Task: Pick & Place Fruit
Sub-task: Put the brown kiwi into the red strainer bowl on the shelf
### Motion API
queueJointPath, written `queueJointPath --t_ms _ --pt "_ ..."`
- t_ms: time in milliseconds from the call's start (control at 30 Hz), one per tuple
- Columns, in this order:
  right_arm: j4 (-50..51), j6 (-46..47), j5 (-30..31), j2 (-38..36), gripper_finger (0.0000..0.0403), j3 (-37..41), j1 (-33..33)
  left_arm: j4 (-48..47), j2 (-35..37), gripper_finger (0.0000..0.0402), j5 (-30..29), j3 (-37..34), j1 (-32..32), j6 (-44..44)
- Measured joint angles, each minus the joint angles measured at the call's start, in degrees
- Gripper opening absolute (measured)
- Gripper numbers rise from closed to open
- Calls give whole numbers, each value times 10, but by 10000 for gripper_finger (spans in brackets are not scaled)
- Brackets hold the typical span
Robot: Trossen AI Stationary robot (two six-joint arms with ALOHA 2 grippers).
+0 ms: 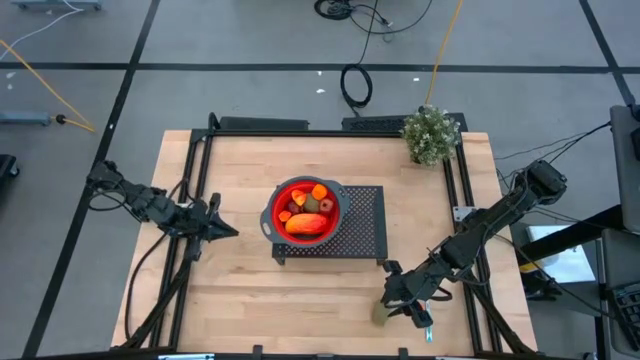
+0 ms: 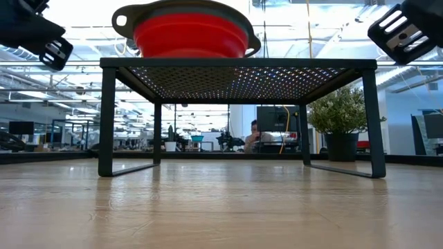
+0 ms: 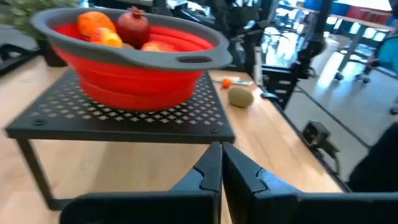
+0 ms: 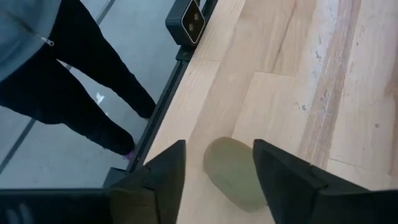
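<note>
red bowl [image 1: 303,210] holds fruit; right gripper [image 1: 400,308] fingers apart above green oval [image 4: 235,173], left pinched together

Left arm [image 1: 150,205] and right arm [image 1: 490,225]: dark, slender, jointed links with black cables trailing off the table. Right gripper's fingers [image 4: 283,177]: black, angular, wedge-shaped. Left gripper's fingers [image 3: 208,174]: matching black.

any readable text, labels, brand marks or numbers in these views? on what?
None readable in any view.
Red bowl, black rack, fruit on the table: no markings visible.
Small black block at the table edge in the right wrist view: light round marks only, no letters.
Screens in the room behind, low view: too small to read.
</note>
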State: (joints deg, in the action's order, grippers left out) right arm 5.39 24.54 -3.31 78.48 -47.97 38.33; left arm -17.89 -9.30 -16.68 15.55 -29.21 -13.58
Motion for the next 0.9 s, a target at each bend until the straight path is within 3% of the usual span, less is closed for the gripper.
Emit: queueJointPath --t_ms 333,533,700,900 --pt "37 -23 0 0 226 0 0 1 0 20 -19 0 0 28" --pt "38 -42 0 0 231 0 0 20 -1 13 -34 0 0 -6" --pt "37 -43 0 0 233 0 0 16 -1 2 -34 0 0 20" --pt "34 -45 1 0 233 0 0 15 -1 16 -35 0 0 47"
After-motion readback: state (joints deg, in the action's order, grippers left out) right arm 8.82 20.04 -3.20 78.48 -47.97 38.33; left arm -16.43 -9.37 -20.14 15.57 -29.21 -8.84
